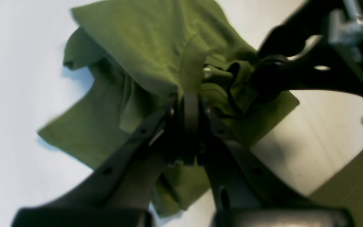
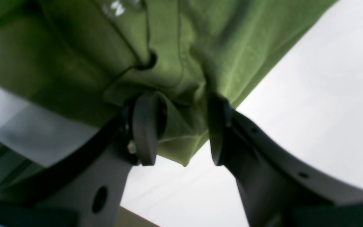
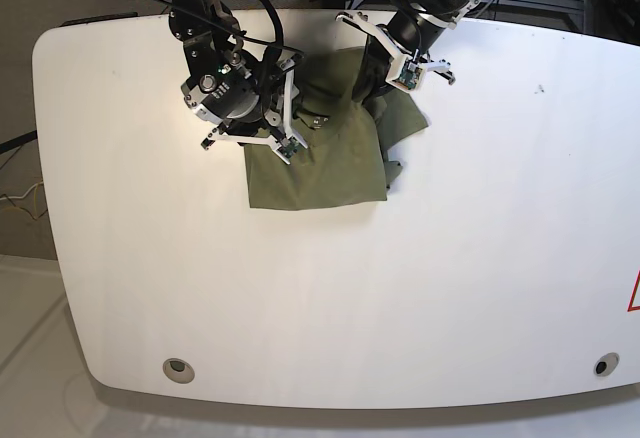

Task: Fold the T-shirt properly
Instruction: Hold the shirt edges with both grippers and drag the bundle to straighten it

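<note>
The T-shirt lies bunched at the upper middle of the base view on the white table, its lower part spread flat and its upper part gathered up between the two arms. The left end effector, at the shirt's upper right there, is pressed together on a raised fold of the green cloth. The right end effector, at the shirt's upper left, has its fingers standing apart with a bunched edge of cloth between them.
</note>
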Available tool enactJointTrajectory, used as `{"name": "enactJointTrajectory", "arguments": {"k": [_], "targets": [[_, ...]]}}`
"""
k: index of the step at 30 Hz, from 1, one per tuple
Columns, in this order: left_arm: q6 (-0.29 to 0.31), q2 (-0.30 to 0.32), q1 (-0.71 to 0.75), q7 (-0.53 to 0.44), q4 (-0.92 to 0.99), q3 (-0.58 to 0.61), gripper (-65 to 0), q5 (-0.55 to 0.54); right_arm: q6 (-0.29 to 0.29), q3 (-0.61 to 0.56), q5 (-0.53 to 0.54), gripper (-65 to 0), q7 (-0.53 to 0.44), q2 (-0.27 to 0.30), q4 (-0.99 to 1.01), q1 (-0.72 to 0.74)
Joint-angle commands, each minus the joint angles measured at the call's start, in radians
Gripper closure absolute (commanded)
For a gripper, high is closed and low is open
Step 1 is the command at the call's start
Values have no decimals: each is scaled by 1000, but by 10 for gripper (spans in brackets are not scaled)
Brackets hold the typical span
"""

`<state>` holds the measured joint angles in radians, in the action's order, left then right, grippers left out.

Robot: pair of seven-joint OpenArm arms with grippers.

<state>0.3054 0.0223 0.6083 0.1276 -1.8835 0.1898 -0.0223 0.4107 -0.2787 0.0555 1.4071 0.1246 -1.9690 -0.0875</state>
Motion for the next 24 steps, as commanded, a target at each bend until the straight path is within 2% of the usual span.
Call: {"name": "enactJointTrajectory", "arguments": {"k": [1, 5, 12, 24], "targets": [[1, 0, 23, -27, -47, 1, -3, -9, -2, 3, -1, -251, -11, -3, -16, 9], [1, 1, 37, -27, -52, -2, -3, -9, -2, 3, -1, -251, -11, -3, -16, 9], [-1, 47, 54, -27, -51, -13, -3, -9, -2, 3, -1, -251, -11, -3, -16, 9], [2, 51, 69, -29, -21, -112, -3, -11, -2, 3, -3, -251, -11, -3, -16, 9]]}}
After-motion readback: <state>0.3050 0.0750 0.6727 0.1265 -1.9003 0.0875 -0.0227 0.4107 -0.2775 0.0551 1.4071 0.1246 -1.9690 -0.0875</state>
